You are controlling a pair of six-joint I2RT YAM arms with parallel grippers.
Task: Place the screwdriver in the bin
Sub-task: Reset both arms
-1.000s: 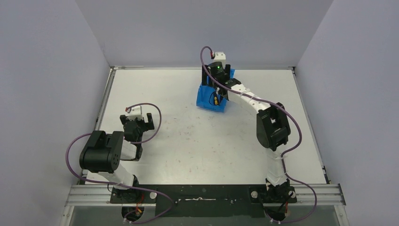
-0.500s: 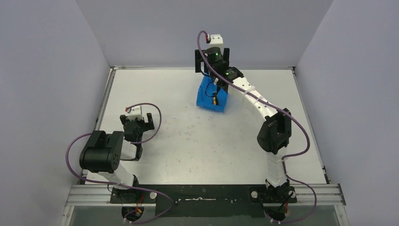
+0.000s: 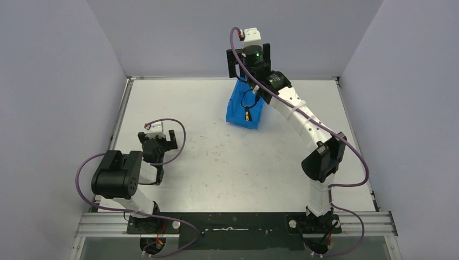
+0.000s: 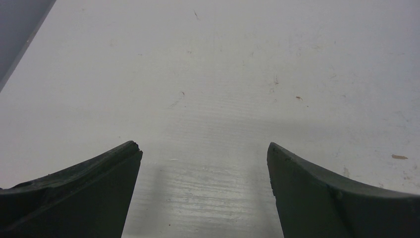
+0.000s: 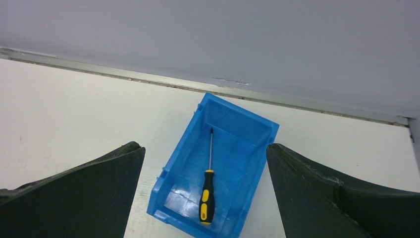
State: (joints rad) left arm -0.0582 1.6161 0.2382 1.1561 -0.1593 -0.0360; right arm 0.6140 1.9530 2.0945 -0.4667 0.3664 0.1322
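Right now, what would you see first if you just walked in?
The bright blue bin at the far middle of the table jumps out, with the screwdriver lying inside it. The right gripper hangs open above the bin, holding nothing. The left gripper sits open over bare table at the near left.

The left gripper (image 4: 203, 148) hangs low over the white bench (image 4: 223, 59), its two dark fingers (image 4: 89, 193) standing wide apart at the bottom corners with nothing between them. A soft shadow lies on the bare surface between the tips. Faint scratches and small brown specks (image 4: 399, 156) mark the bench. A grey wall (image 4: 15, 29) cuts across the upper left corner.
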